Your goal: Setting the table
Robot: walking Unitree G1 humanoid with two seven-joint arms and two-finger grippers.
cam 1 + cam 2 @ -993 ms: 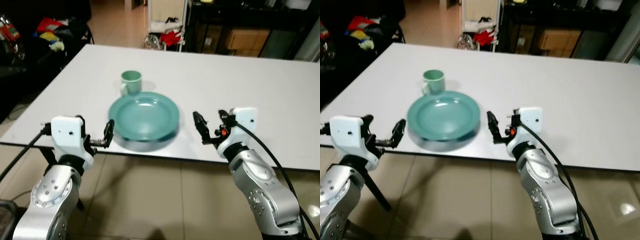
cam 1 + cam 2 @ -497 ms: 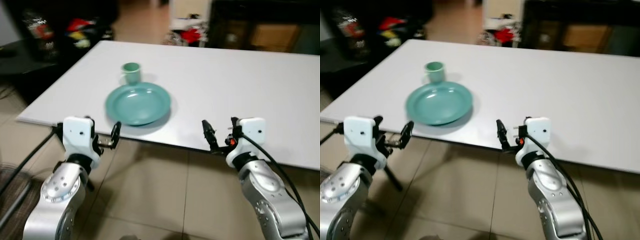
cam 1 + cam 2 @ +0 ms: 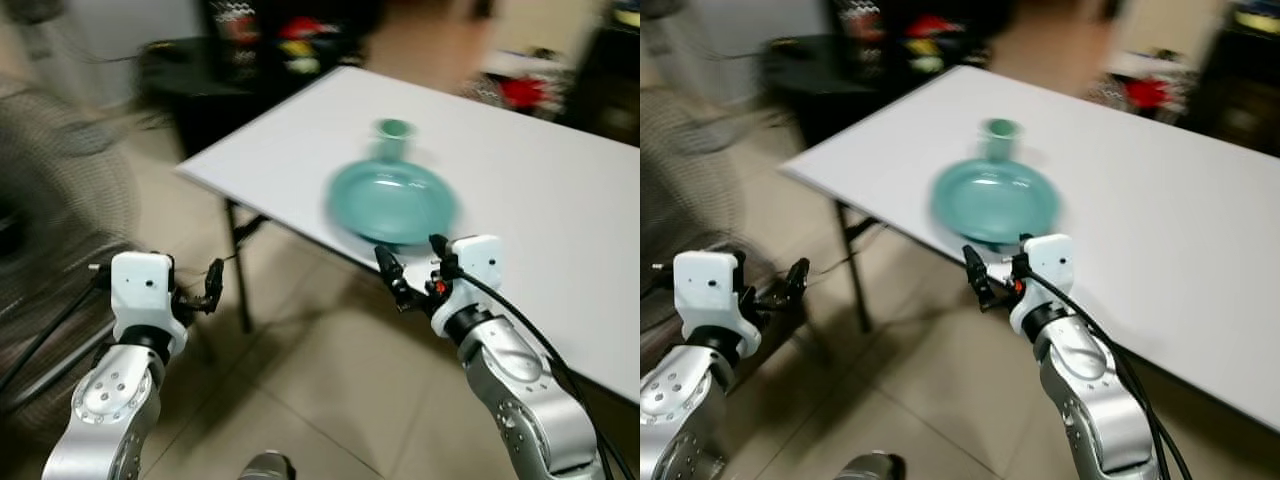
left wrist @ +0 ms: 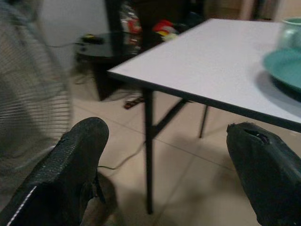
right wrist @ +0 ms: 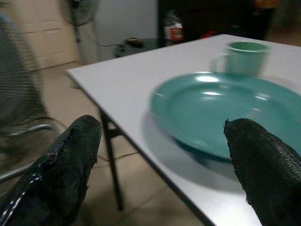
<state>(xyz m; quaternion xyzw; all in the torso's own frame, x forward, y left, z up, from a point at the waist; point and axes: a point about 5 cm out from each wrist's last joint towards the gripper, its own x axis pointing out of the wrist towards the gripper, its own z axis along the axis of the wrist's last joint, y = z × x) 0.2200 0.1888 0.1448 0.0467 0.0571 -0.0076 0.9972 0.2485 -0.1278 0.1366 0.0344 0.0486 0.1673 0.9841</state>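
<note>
A teal plate lies near the front edge of the white table, and a teal cup stands just behind it. My right gripper hangs open and empty just off the table edge, in front of the plate. In the right wrist view the plate and cup lie ahead between the spread fingers. My left gripper is open and empty over the floor, left of the table corner. The left wrist view shows the table corner ahead. The eye views are blurred.
A large standing fan is close on the left. A black side table with clutter stands beyond the white table's corner. A dark table leg drops to the tiled floor.
The whole view has swung to the left, so the table and dishes now sit to the right and a fan has come into view. Both grippers stay open and empty.
</note>
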